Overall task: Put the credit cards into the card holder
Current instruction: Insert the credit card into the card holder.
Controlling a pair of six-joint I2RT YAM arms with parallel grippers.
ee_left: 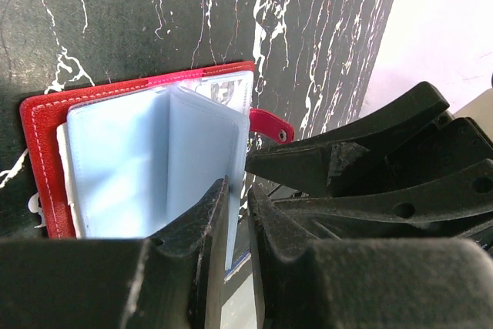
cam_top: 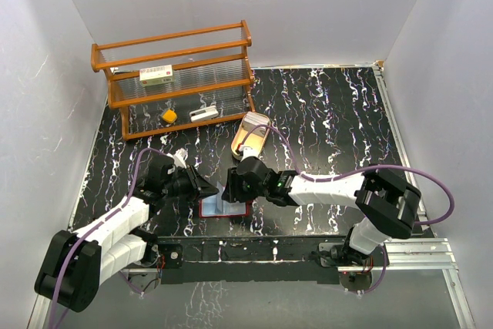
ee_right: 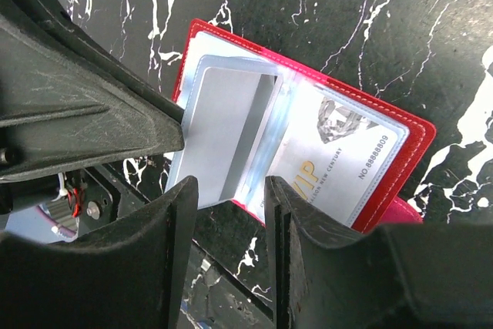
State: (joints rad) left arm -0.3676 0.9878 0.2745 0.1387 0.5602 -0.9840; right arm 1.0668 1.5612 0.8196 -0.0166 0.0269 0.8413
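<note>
Pinches with the nearly closed left fingers [ee_left: 214,209] the edge of a pale-blue sleeve [ee_left: 204,152] of the red wallet [ee_left: 46,152], lying open on the table [cam_top: 331,129] near the front edge between both arms; holds the right fingers [ee_right: 179,202] apart, gripping nothing, just beside that raised sleeve. Shows one card [ee_right: 339,156], marked VIP, tucked in a clear pocket on the wallet's inner cover. Farther back, has a tan tray [cam_top: 258,121] and, at the rear, a wooden rack [cam_top: 173,36] with a white box [cam_top: 156,75] on it.
</note>
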